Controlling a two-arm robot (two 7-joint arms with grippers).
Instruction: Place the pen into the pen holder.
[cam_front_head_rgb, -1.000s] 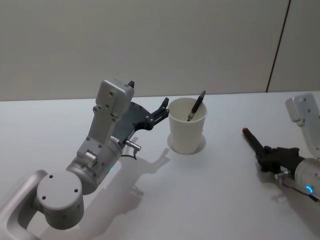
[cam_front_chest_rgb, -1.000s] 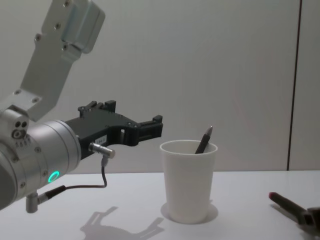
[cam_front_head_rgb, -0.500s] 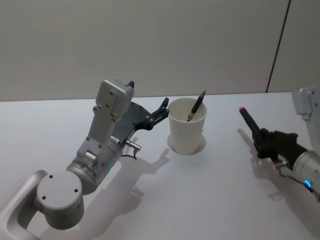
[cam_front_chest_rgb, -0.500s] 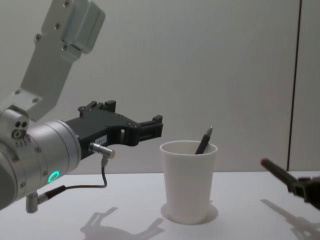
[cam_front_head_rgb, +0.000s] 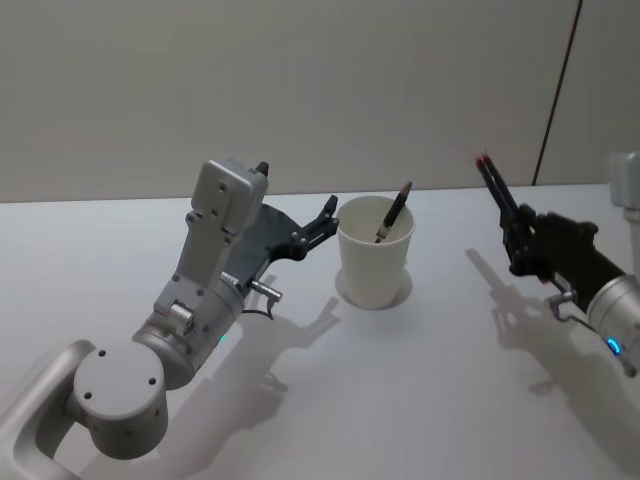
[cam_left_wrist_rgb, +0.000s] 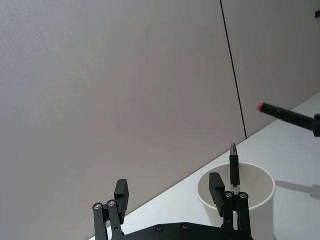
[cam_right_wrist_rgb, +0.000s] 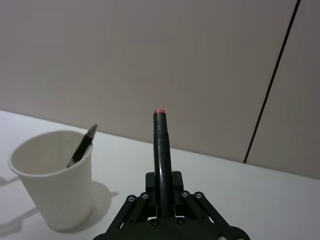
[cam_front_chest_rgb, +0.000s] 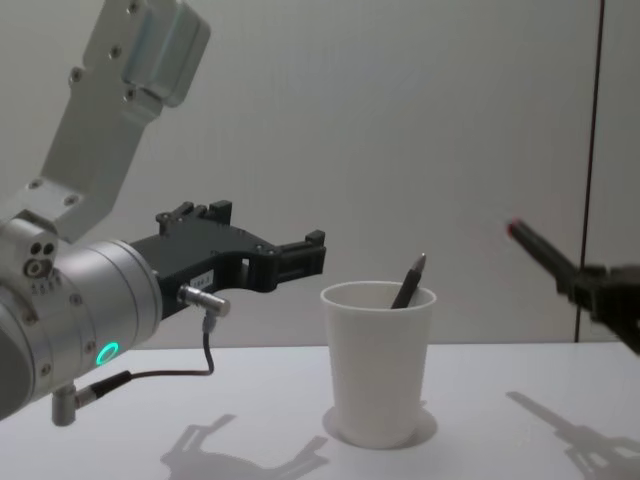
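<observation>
The right gripper (cam_front_head_rgb: 522, 243) was up off the bench (cam_front_head_rgb: 420, 400), to the right of the pen holder (cam_front_head_rgb: 375, 250) and well apart from it, and its fingers (cam_right_wrist_rgb: 172, 181) were clamped tight on a dark pen (cam_front_head_rgb: 497, 197) with a red tip. That pen stuck out of the grip at a slant, red end highest, tilted up and toward the wall; from the chest view the pen (cam_front_chest_rgb: 540, 251) hung above the level of the cup's rim, off to the right of the pen holder (cam_front_chest_rgb: 378, 362). Its shadow lay on the white bench below.

The pen holder, a white paper cup, stood upright on the bench near the middle, and there was already a second pen (cam_front_head_rgb: 393, 212) inside it, leaning against the far right side of the rim with its top poking out. From the right wrist view the held pen (cam_right_wrist_rgb: 161, 150) pointed straight ahead and the cup (cam_right_wrist_rgb: 54, 177) sat off to one side.

The left gripper (cam_front_head_rgb: 325, 222) hovered just beside the cup on its left, level with the rim, not touching it. Its fingers (cam_left_wrist_rgb: 120, 192) were spread wide with nothing between them.
</observation>
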